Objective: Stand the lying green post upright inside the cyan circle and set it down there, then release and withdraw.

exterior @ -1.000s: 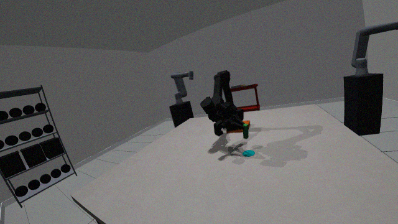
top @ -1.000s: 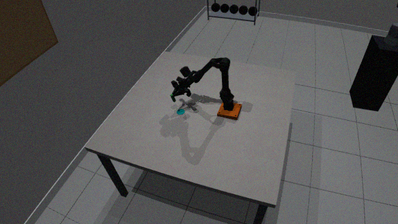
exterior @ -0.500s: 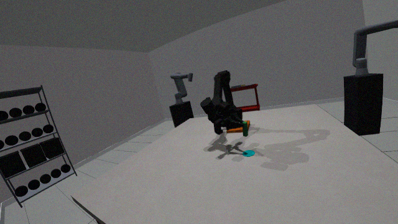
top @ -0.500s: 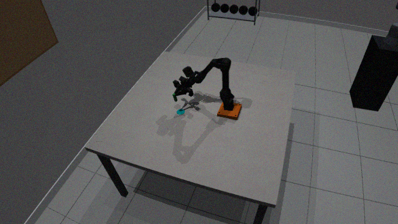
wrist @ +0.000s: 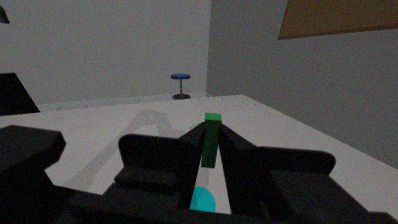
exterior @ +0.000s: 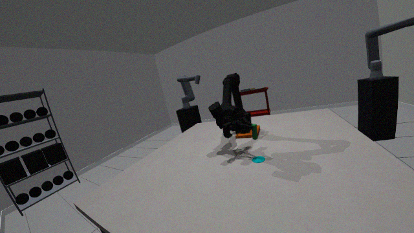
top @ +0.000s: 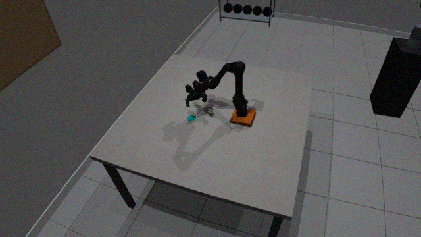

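The green post (top: pixel 187 103) (exterior: pixel 255 132) (wrist: pixel 211 142) is held in the air, close to upright with a slight tilt. My gripper (top: pixel 188 99) (exterior: pixel 252 127) (wrist: pixel 212 126) is shut on it near its upper part. The cyan circle (top: pixel 191 118) (exterior: pixel 258 159) (wrist: pixel 204 201) lies flat on the table, below the post's lower end, with a visible gap between them. In the wrist view the circle shows between the fingers and is partly hidden by the gripper body.
The arm's orange base plate (top: pixel 243 118) (exterior: pixel 247 133) stands on the table (top: pixel 230 171) (exterior: pixel 181 200). Shadows of the arm fall across the table top around the circle. A shelf rack, plinths and a blue stool (wrist: pixel 180 76) stand away from the table.
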